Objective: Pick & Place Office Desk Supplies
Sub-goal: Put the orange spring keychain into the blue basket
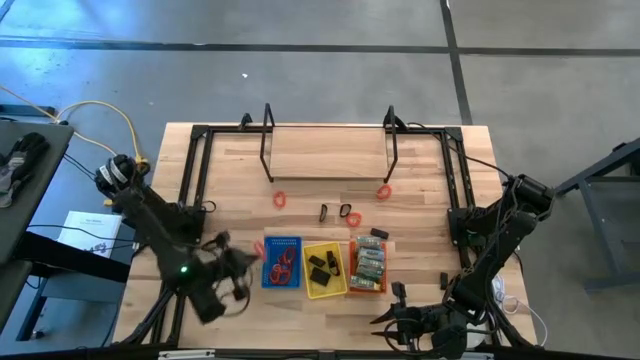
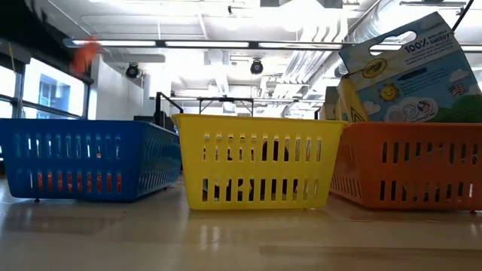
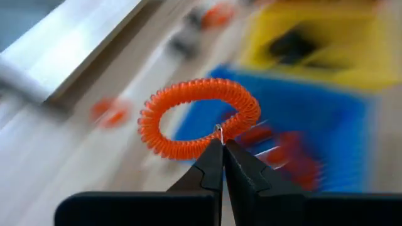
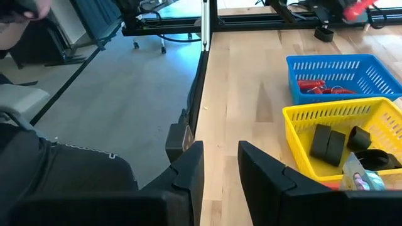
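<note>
My left gripper (image 1: 250, 254) is shut on a red coiled band loop (image 3: 198, 116), held in the air by the left edge of the blue tray (image 1: 281, 262). The loop shows as a red blur in the low view (image 2: 86, 53). The blue tray holds more red loops (image 4: 317, 86). The yellow tray (image 1: 324, 270) holds black clips (image 4: 330, 143). The orange tray (image 1: 367, 264) holds grey-green pieces. My right gripper (image 1: 397, 303) is open and empty near the table's front edge, right of the trays. Loose red loops (image 1: 280, 199) and black clips (image 1: 324, 212) lie farther back. My left gripper pinches the red loop's coil (image 3: 227, 129) at one spot on its ring, between the free ends of its two fingers (image 3: 213, 160). The loop stands out beyond the fingertips, lifted clear of the table and the tray.
A black wire rack (image 1: 328, 150) stands at the table's far side. Another red loop (image 1: 383, 190) and a red-and-black pair (image 1: 350, 214) lie in front of it. A small black item (image 1: 444, 279) lies near my right arm. A crayon box (image 2: 410, 71) stands in the orange tray.
</note>
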